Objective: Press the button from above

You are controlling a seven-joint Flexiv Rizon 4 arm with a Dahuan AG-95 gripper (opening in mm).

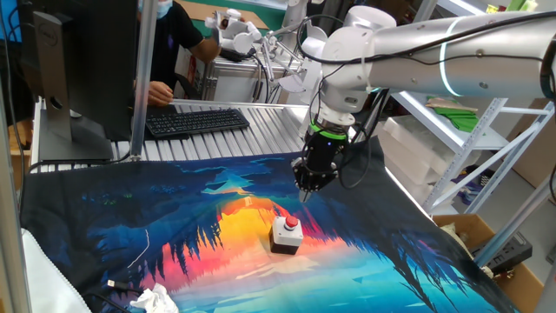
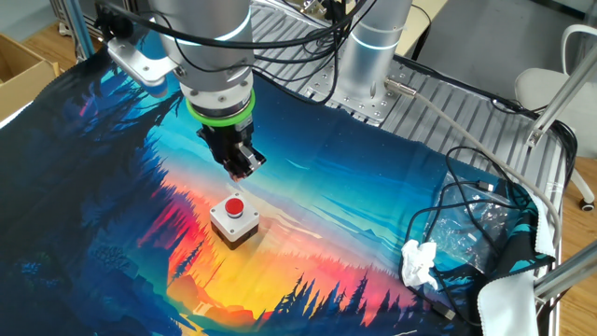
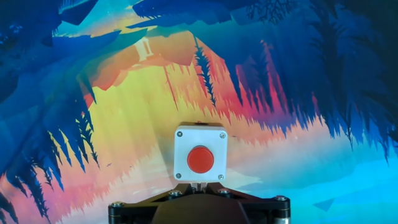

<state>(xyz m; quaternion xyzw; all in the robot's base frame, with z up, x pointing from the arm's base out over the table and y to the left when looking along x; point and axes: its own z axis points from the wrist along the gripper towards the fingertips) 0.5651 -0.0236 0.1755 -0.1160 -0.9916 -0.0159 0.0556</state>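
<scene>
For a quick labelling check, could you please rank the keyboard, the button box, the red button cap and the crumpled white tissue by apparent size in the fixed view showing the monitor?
1. The keyboard, clearly largest, though farthest from the camera.
2. The button box and the crumpled white tissue look about alike; the tissue is nearer and cut off by the frame, so I won't rank them.
3. The red button cap, smallest.

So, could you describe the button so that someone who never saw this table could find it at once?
Look at the colourful sunset-forest cloth covering the table. On its orange and yellow middle, just below the gripper, stands a small box. The button is the round red cap on its light grey top, the only red thing standing on the cloth.
</scene>
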